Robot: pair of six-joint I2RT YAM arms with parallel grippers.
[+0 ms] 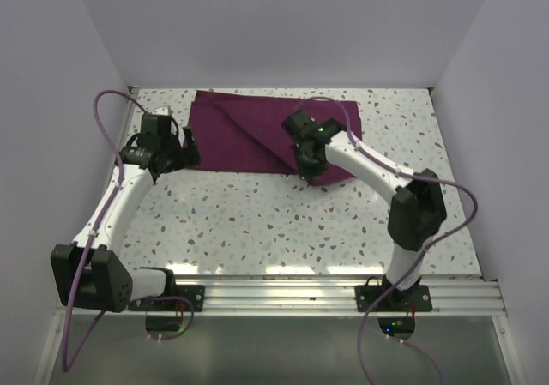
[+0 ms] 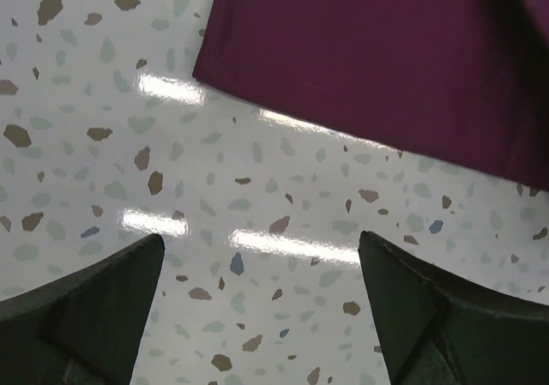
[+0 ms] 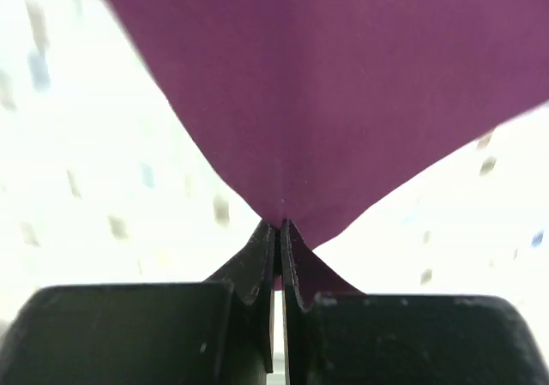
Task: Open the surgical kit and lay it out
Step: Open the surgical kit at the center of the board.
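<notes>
Right fingers (image 3: 262, 261) clamp the maroon wrap (image 1: 244, 136); left fingers (image 2: 86, 316) gape empty over the speckled table (image 2: 171, 188).

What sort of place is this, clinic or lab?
Probably a lab robot cell, not a clinic: plain walls box in a speckled tabletop, the arms bolt to an aluminium rail, and a maroon cloth wrap lies on the table.

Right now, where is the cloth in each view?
Top external: cloth at upper centre.
Left wrist: cloth at upper right, beyond the open left gripper.
Right wrist: cloth fills the top, narrowing down into the shut right gripper.
Shared landmark: the speckled table.
</notes>
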